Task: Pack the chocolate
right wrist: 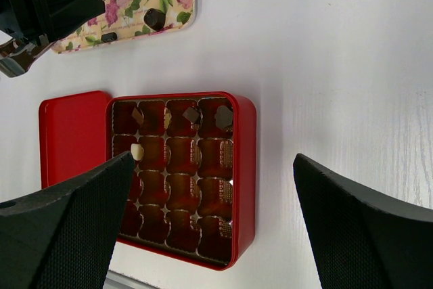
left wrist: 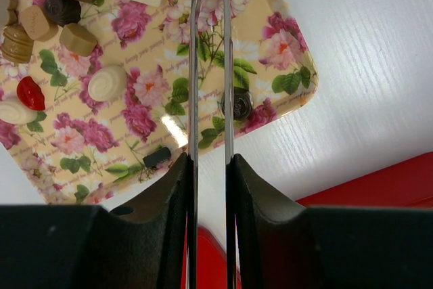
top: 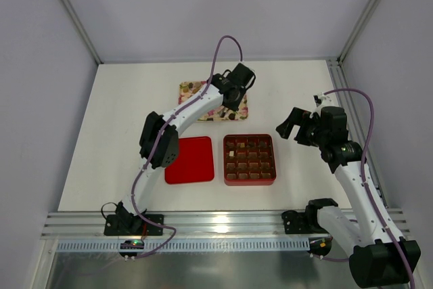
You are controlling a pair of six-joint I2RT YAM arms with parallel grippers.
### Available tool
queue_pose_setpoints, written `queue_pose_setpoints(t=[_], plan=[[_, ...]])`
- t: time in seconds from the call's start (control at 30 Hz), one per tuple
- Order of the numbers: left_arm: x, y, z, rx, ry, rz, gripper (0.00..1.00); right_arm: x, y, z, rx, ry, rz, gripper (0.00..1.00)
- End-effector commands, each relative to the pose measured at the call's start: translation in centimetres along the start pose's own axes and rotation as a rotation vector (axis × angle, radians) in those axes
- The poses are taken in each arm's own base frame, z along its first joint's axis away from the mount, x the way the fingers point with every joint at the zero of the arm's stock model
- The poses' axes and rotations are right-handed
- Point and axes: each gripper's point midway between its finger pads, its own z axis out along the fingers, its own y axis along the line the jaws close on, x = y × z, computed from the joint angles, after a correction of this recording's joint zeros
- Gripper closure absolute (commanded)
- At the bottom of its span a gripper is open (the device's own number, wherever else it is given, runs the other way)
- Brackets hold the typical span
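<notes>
White bench (top: 122,99) holds one tray (left wrist: 284,52) with about a dozen chocolates (left wrist: 107,82), one box (right wrist: 247,167) holding a few, one lid (top: 189,160); left fingers (left wrist: 193,65) nearly together over the tray, grip unclear; right fingers (right wrist: 365,228) apart.

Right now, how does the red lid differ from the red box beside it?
The red lid is a plain smooth face; the red box shows a brown gridded insert. The lid holds nothing; the box has a few chocolate pieces in its cells. The lid lies left of the box, apart from it. Both are red and round-cornered.
</notes>
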Motion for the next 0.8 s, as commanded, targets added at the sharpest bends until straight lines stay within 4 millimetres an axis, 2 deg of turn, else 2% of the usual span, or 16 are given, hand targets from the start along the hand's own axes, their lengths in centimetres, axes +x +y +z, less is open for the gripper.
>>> queue_pose_setpoints(t=[0.0,0.5,0.6,0.63,0.7,0.77], plan=[[-3.6,1.3,-4.4,-0.001,-0.112,-0.017,0.75,-1.2,0.5,-0.3,-0.008,-0.028,-0.021,0.0],[-3.8,2.0,-8.4,0.016,-0.125,-0.059,0.77,-1.1,0.3,0.0,-0.005,-0.024,-0.017,0.0],[-3.3,1.8,-9.5,0.044,-0.116,-0.069,0.77,-1.1,0.4,0.0,-0.005,-0.024,-0.018,0.0],[-3.5,1.8,-10.6,0.057,-0.132,-0.075,0.77,-1.2,0.4,0.0,-0.007,-0.025,-0.016,0.0],[-2.5,1.4,-10.9,0.088,-0.117,-0.079,0.77,-1.2,0.4,0.1,-0.006,-0.029,-0.015,0.0],[-2.5,1.1,-12.9,0.121,-0.147,-0.095,0.77,-1.2,0.4,0.2,-0.01,-0.027,-0.015,0.0]])
